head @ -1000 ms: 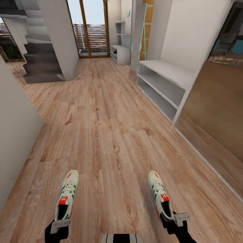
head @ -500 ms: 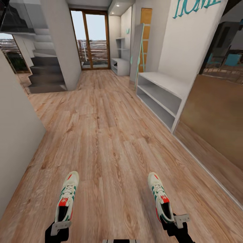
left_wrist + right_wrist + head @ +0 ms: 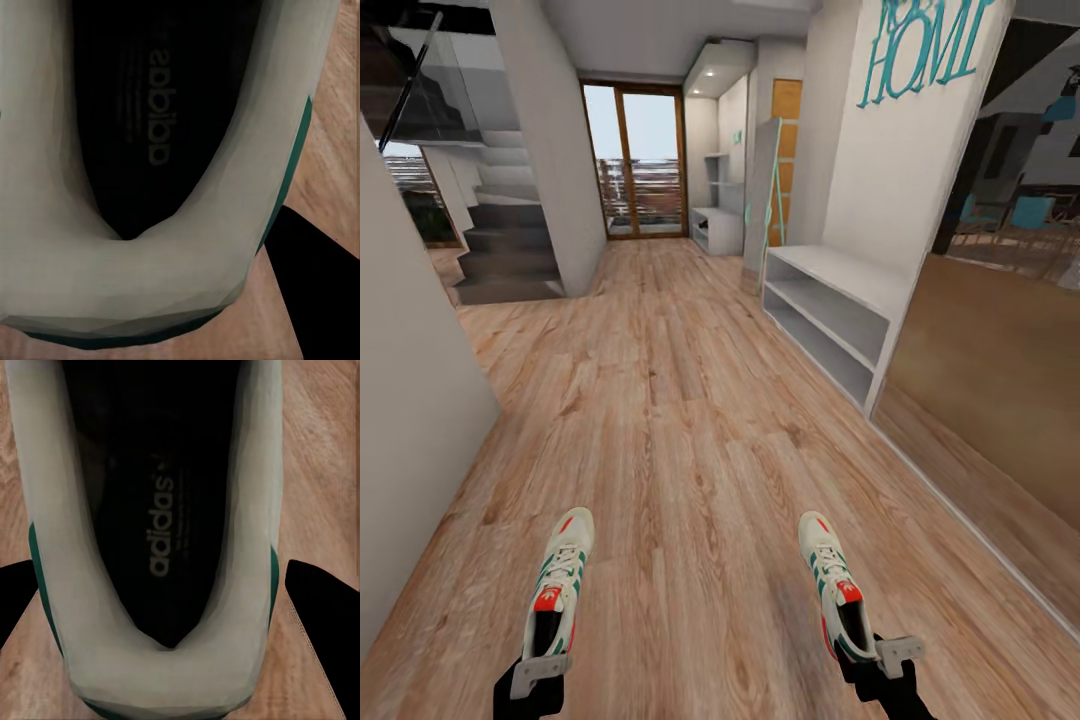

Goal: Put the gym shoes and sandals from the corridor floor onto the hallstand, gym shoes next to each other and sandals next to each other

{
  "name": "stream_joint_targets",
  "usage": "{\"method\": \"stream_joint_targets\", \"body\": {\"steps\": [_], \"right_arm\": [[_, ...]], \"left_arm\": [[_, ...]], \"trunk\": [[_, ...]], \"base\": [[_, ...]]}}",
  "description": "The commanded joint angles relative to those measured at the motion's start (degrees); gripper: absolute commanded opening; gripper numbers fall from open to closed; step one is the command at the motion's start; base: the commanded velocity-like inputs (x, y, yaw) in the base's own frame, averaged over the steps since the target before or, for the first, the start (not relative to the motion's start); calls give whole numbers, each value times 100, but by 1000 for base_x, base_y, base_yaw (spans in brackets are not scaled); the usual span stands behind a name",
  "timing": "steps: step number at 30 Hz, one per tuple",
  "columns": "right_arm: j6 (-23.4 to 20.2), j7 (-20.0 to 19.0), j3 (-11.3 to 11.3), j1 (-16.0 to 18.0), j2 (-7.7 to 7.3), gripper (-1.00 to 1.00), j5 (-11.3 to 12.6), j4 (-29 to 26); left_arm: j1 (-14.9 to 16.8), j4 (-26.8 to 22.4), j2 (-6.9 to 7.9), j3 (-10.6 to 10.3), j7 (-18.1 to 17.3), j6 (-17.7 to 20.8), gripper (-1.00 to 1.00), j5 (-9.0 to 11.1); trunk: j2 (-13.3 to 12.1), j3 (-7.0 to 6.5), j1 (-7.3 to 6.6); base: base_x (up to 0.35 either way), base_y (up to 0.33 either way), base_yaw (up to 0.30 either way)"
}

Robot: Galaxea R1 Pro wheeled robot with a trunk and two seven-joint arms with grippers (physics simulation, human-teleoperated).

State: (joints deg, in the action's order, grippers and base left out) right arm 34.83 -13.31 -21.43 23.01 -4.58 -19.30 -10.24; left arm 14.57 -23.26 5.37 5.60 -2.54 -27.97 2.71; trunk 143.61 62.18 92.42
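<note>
Carrying a sneaker by the heel in each hand, the robot faces down the corridor. The left tool (image 3: 530, 680) is clenched on the left sneaker (image 3: 558, 580), toe pointing ahead, clear of the floor (image 3: 680, 400). The right tool (image 3: 880, 665) grasps the right sneaker (image 3: 835, 590) the same way. The shoe rack (image 3: 717, 220) stands far ahead and right, by the glass door, beyond the plain low bench (image 3: 830, 310), so the right arm is nearer. The wrist views show each shoe's dark insole; the head view shows the route.
</note>
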Motion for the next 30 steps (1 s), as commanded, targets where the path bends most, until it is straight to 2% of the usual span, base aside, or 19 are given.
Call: {"method": "stream_joint_targets", "body": {"steps": [1,12,30], "right_arm": [[18,-31,-52,3,1,-100,-39,5],[15,-31,-51,2,1,-100,-39,5],[16,-38,-51,2,4,-100,-34,5]], "left_arm": [[2,5,-1,12,-28,-15,-100,28],[2,5,-1,12,-28,-15,-100,35],[2,5,-1,12,-28,-15,-100,36]], "trunk": [[0,-27,-3],[-15,-362,-32],[-84,-765,-101]], "base": [[0,0,0],[0,0,0],[0,0,0]]}}
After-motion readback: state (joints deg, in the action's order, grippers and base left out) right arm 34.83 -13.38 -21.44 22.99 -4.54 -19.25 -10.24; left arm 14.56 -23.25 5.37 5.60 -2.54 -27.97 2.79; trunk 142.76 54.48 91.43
